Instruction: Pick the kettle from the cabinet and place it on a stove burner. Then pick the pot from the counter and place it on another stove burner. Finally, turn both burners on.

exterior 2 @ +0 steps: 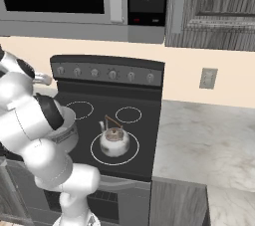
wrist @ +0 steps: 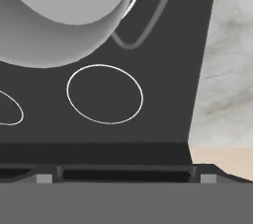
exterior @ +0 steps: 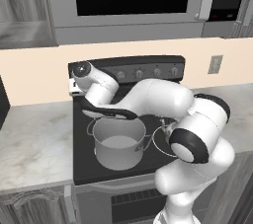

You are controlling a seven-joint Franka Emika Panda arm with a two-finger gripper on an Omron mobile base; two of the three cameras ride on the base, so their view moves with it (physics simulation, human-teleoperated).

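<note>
The pot (exterior: 118,144) stands on the black cooktop (exterior: 81,159), at its front left as the left base view shows it, with the arm (exterior: 148,97) bent over it. The pot is open-topped and upright, and one loop handle shows on its right side. In the hand view its grey wall (wrist: 54,35) fills the upper left, beside a small white circle (wrist: 105,93) on the glass that lies bare.

The kettle (exterior 2: 114,139) sits upright inside a large burner ring (exterior 2: 99,156) at the front right of the cooktop in the right base view, its dark arched handle up. The two smaller rings behind it carry nothing.

The claw (exterior: 75,87) is near the back left of the cooktop, just below the row of knobs (exterior: 139,73) on the control panel. Its fingers are hard to make out in the base views; the hand view shows nothing between them, so the claw is released and holds nothing.

Pale marbled worktop (exterior 2: 209,140) lies on both sides of the stove. A microwave (exterior: 128,1) hangs above it, and a dark wood-grain cabinet (exterior 2: 214,11) hangs to its right. An outlet (exterior 2: 206,78) is set in the beige wall.
</note>
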